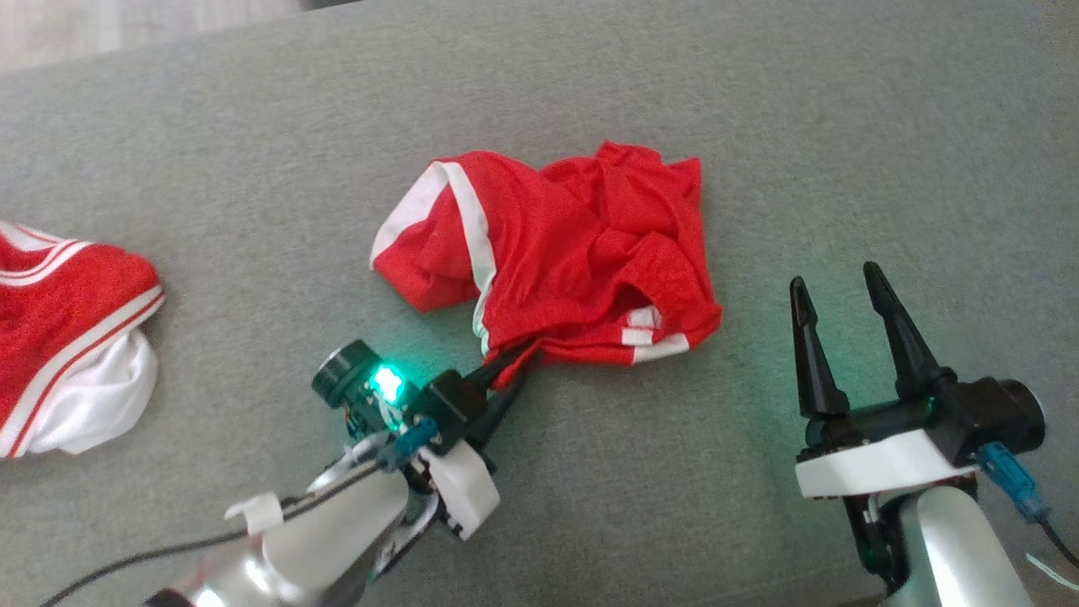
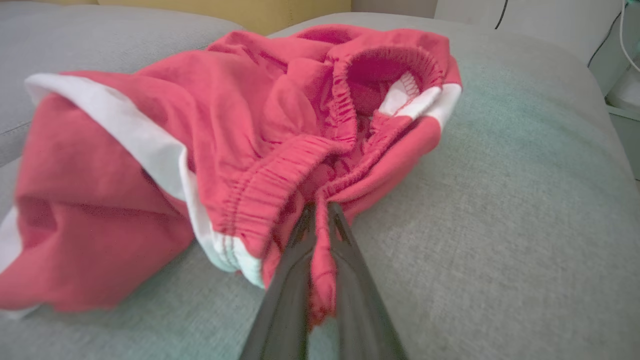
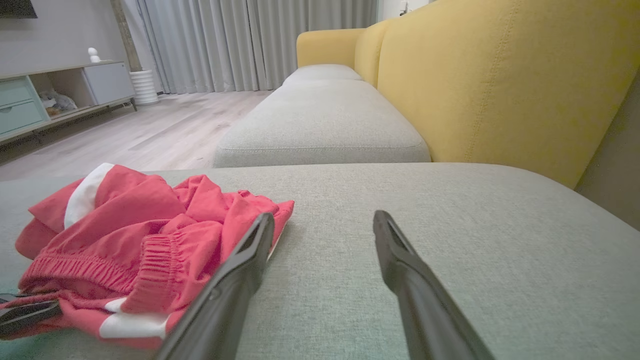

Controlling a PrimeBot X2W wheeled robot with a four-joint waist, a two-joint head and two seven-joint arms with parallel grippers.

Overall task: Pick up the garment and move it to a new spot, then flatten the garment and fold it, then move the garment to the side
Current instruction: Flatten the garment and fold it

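Grey cushion (image 1: 759, 126) of a sofa with a yellow backrest (image 3: 500, 75) carried the red garment (image 1: 573, 244), which lay crumpled near the middle, its white side stripes and gathered elastic waistband showing. The left tool (image 1: 516, 361) was pressed together on a fold of red cloth at the garment's near edge, just by the waistband, pinching it between the tips. The right tool (image 1: 834, 278) stood spread wide with nothing in it, clear of the garment on its right side, and a second red-and-white garment (image 1: 67, 337) lay well apart at the left.
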